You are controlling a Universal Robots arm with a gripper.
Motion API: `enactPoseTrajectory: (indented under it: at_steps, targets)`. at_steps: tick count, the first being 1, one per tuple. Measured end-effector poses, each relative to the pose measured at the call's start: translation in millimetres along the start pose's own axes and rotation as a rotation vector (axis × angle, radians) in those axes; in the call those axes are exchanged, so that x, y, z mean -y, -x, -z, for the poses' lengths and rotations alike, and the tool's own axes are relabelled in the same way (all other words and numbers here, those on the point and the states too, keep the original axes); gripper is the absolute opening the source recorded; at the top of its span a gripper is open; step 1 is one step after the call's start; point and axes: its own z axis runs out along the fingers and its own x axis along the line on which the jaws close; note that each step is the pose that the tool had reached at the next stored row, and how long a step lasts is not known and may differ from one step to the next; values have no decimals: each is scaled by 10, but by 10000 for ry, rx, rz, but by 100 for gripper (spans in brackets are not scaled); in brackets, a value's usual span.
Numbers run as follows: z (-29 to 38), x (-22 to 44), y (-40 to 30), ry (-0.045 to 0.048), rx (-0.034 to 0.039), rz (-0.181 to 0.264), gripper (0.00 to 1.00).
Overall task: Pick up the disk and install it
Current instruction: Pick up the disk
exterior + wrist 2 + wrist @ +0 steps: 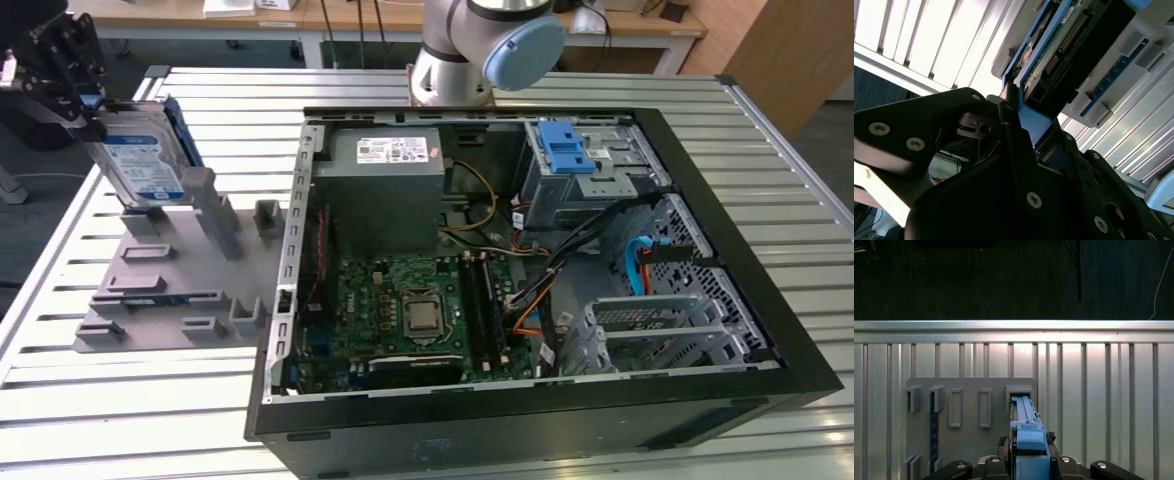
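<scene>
Hand [83, 100] clenched on flat silver-metal blue-railed disk [140, 165] at grey slotted plastic holder [160, 290] — I'd lift straight, no tilting.

Silver, blue-railed, with a blue-white label, the disk [140, 160] stands on edge over the grey fixture plate [160, 300].

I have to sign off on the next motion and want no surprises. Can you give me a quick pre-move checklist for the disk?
1. Gripper shut on the disk: ok, it clamps the blue rail in both wrist views.
2. Disk upright: ok.
3. Disk free of the grey holder slot: cannot tell.
4. Computer case open on top: ok.
5. Drive cage unobstructed: cannot tell.
</scene>
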Motion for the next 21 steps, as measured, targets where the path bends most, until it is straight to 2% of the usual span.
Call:
enactPoseTrajectory:
  at_steps: [21]
  targets:
    - [99, 0, 1, 0, 0, 0, 36]
